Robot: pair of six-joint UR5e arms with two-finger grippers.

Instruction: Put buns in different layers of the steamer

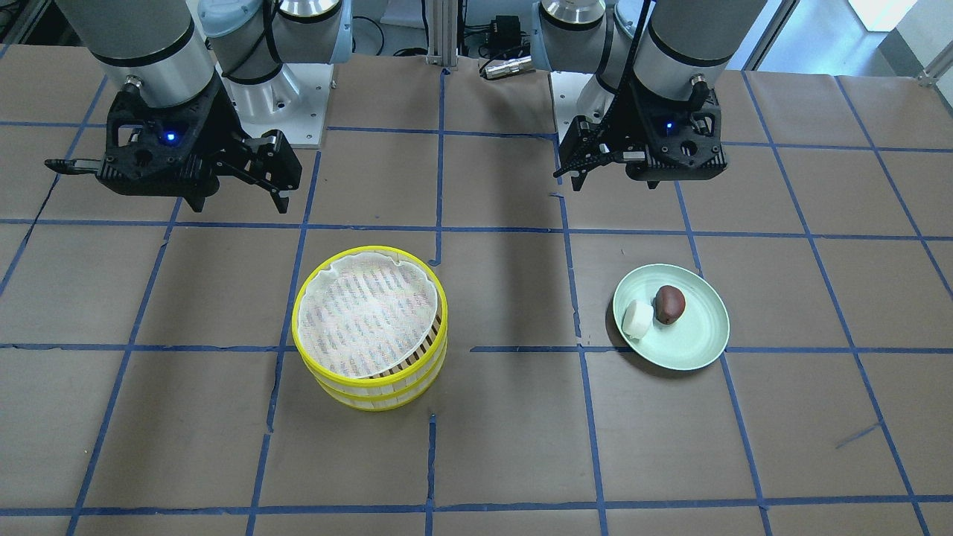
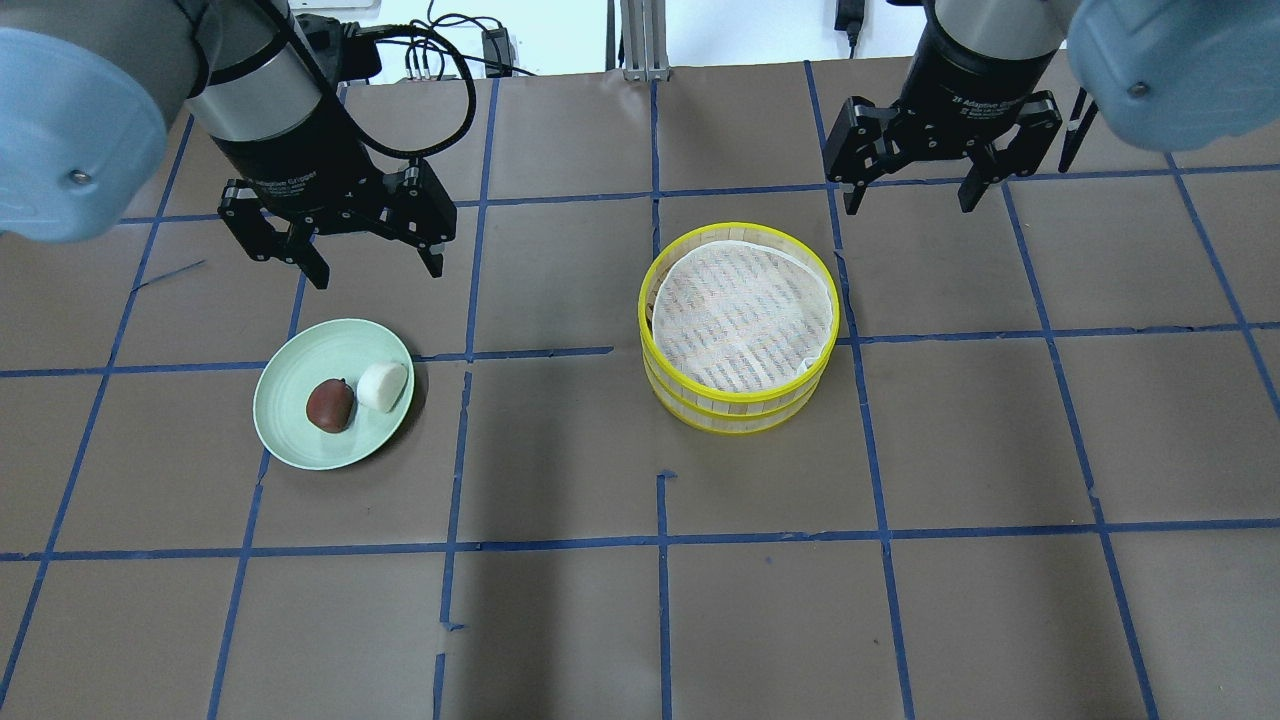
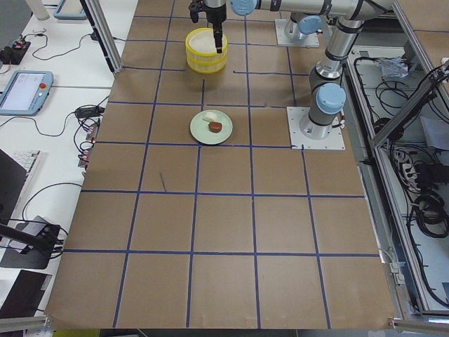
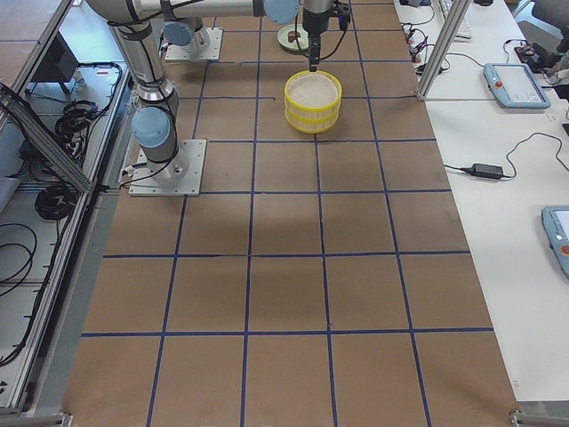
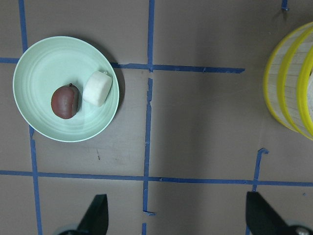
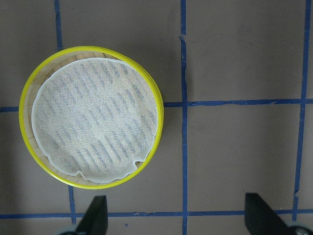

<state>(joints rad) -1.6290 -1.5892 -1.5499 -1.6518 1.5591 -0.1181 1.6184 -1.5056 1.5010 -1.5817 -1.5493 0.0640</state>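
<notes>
Two steamer tiers [image 2: 735, 408] with yellow rims stand stacked at the table's middle, and the top white mesh liner [image 6: 93, 129] is bare. A white bun [image 2: 382, 386] and a dark reddish-brown bun [image 2: 330, 403] lie side by side on a pale green plate [image 2: 290, 430]. My left gripper [image 2: 372, 262] hangs open and empty above the table, just behind the plate. My right gripper [image 2: 912, 198] hangs open and empty behind and to the right of the steamer. The left wrist view shows both buns [image 5: 97, 88] [image 5: 65, 101] and the steamer's edge [image 5: 293, 83].
The table is covered in brown paper with a grid of blue tape lines [image 2: 660, 540]. Both arm bases [image 1: 283, 112] stand at the table's robot side. Monitors and cables lie on side desks [image 3: 28, 91] beyond the table's edge.
</notes>
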